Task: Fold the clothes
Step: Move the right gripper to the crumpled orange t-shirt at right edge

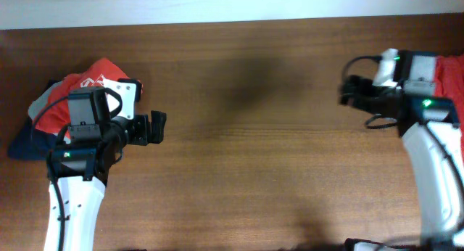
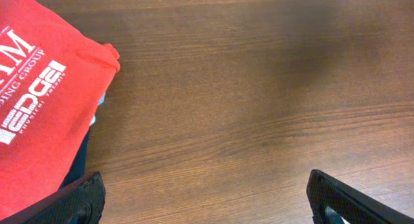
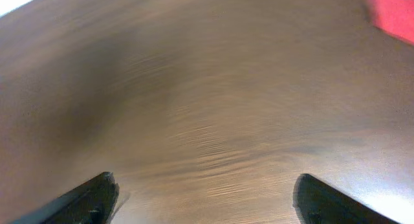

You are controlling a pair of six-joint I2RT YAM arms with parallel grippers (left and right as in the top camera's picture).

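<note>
Only a strip of the orange-red clothes [image 1: 451, 75] shows at the table's far right edge, behind my right arm. It appears as a blurred red patch [image 3: 393, 13] in the top right corner of the right wrist view. My right gripper [image 1: 346, 91] points left, away from the cloth. Its jaws [image 3: 207, 201] are open over bare wood with nothing between them. My left gripper [image 1: 156, 128] is at the left side of the table, pointing right. It is wide open [image 2: 206, 204] above bare wood and holds nothing.
A folded red shirt with white lettering [image 1: 94, 80] [image 2: 39, 101] lies on folded navy garments [image 1: 25, 142] at the far left, under and behind my left arm. The brown wooden table [image 1: 254, 135] stretches between the two arms. A pale wall strip borders its far edge.
</note>
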